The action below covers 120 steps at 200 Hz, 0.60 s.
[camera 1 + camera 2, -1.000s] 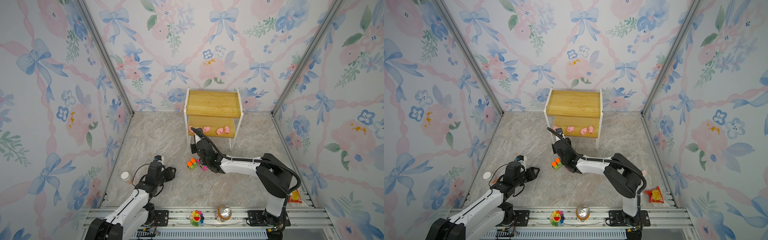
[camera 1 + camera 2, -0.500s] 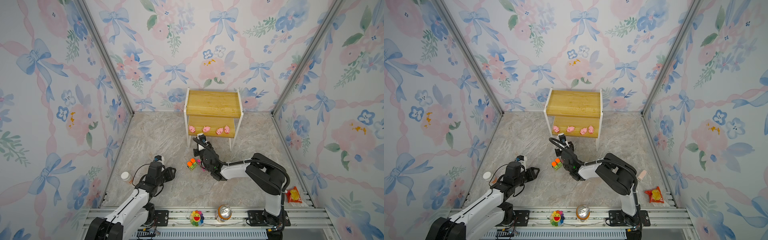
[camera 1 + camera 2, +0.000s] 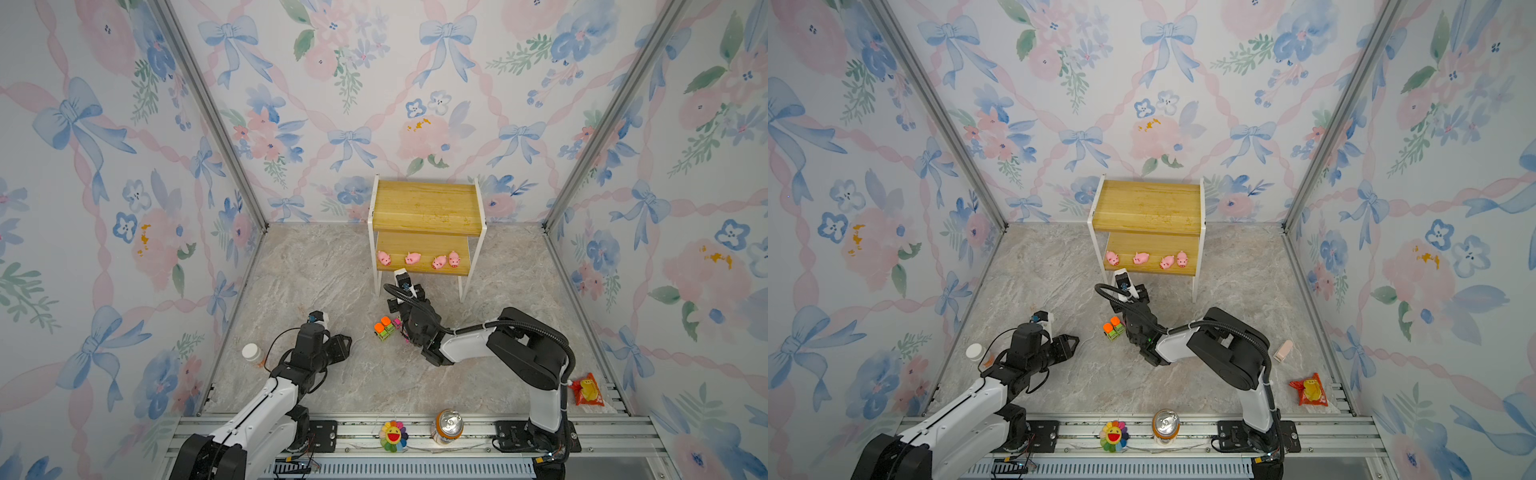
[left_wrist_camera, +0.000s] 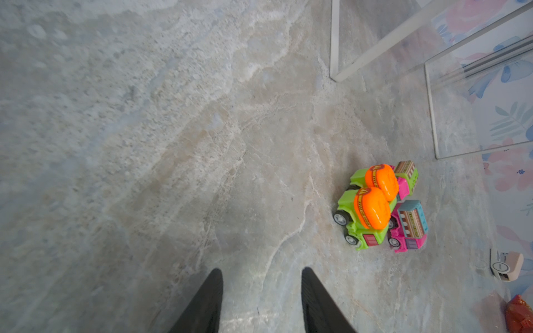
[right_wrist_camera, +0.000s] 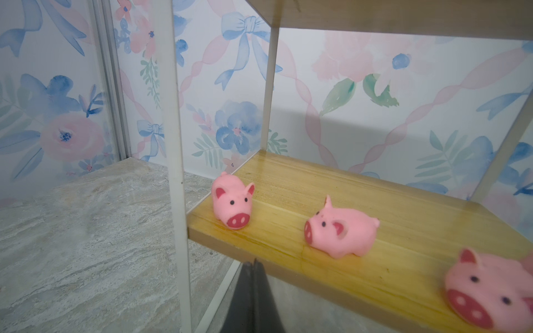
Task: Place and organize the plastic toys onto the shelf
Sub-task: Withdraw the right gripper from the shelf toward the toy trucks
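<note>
Right gripper point(image 5: 254, 263) first: its two black fingers are pressed flat together with nothing between them. The tips sit just below the front edge of the lower board point(image 5: 360, 207) of the shelf point(image 3: 428, 205), close beside a white front leg point(image 5: 176, 121).

On that board the right wrist view catches three pink pigs. One point(image 5: 233, 201) is at the end by the leg, snout facing out. The next point(image 5: 341, 230) stands side-on, and a third point(image 5: 490, 291) is right up near the lens. In both top views it's four pigs in a row along the board's front point(image 3: 384, 258), with the last two nearly touching.

Now the left gripper point(image 4: 262, 271): fingers parted, gripping nothing, low over the marble floor point(image 4: 144, 144). Ahead and off to one side, all four trucks are packed together on the floor. Two green trucks with orange tops point(image 4: 372, 212) touch two pink trucks with striped tops point(image 4: 409, 225).

In a top view that cluster point(image 3: 385, 328) sits between the arms, right against the right arm's wrist and in front of the shelf.

Further out, a rainbow flower point(image 3: 392, 435) and a drink can point(image 3: 446, 426) stand on the front rail. A red snack packet point(image 3: 587, 388) lies by the right wall.
</note>
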Each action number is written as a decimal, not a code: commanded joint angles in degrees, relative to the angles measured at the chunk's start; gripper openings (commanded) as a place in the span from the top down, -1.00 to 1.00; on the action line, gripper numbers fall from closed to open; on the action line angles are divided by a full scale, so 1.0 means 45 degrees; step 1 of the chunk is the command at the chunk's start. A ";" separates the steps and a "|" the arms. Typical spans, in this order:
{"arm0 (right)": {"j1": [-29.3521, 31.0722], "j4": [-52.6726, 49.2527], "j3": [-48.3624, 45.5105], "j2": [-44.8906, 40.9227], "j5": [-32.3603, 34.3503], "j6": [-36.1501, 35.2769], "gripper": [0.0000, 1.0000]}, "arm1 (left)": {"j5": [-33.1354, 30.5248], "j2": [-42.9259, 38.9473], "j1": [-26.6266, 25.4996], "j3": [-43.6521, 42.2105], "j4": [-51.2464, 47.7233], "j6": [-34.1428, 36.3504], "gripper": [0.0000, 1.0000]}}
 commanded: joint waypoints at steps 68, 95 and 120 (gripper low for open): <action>-0.0104 0.2122 0.0456 0.0335 0.0606 -0.1419 1.00 | -0.0598 -0.0172 -0.0273 0.0058 -0.0116 0.0153 0.09; -0.0204 0.2122 0.0623 0.0596 0.0905 -0.1533 1.00 | -0.0779 0.0025 -0.0309 0.0180 -0.0097 0.0137 0.09; -0.0272 0.2103 0.0718 0.0745 0.1317 -0.1382 1.00 | -0.0870 0.0269 -0.0410 0.0306 -0.0096 0.0074 0.09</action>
